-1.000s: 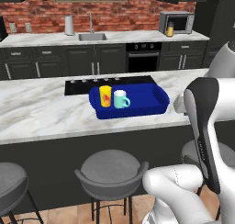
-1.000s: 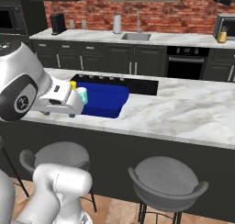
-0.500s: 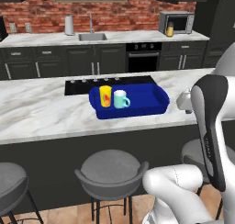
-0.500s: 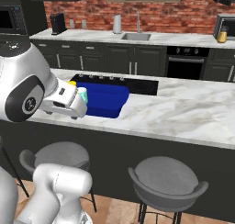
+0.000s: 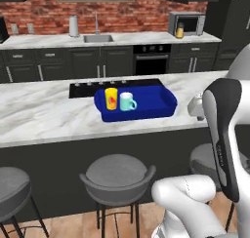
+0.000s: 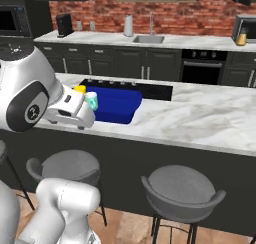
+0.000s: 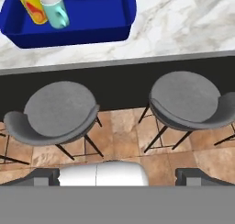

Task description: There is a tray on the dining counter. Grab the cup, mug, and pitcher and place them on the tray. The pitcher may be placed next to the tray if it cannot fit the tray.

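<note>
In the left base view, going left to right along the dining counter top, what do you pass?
Bare marble of the dining counter → the yellow cup → the teal mug, both standing in the blue tray → the tray's empty right part → the robot's white arm.

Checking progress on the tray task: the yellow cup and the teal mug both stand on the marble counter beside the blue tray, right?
Not quite. The yellow cup and the teal mug both stand inside the blue tray, at its left end, not beside it on the marble counter. The left base view shows this; the hand view agrees.
</note>
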Tool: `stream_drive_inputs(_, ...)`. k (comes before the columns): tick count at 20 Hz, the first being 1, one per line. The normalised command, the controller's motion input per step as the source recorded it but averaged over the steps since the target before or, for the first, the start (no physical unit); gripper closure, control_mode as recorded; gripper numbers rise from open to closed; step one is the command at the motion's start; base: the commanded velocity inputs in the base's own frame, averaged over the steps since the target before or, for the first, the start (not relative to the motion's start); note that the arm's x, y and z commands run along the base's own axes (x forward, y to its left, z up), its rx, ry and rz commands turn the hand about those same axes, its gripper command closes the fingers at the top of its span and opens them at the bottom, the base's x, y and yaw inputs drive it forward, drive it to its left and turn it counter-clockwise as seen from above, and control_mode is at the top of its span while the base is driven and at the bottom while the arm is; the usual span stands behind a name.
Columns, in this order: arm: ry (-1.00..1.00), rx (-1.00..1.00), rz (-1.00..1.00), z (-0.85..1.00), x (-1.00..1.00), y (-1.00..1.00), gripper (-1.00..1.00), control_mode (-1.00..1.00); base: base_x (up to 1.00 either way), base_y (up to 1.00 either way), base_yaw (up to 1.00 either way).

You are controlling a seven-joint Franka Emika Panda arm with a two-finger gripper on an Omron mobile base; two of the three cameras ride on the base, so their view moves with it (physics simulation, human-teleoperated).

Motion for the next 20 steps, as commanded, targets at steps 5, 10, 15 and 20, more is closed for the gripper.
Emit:
stream_drive_inputs(5, 0.00, 0.00, 0.00, 0.00, 0.00, 0.00, -1.00, 1.00, -0.52, 0.34, 0.00)
stream_drive_inputs(10, 0.00, 0.00, 0.00, 0.00, 0.00, 0.00, -1.00, 1.00, -0.28, 0.62, 0.00)
stream_drive_inputs(15, 0.00, 0.00, 0.00, 0.00, 0.00, 0.00, -1.00, 1.00, -0.14, 0.77, 0.00)
stream_drive_inputs(20, 0.00, 0.00, 0.00, 0.00, 0.00, 0.00, -1.00, 1.00, -0.24, 0.74, 0.00)
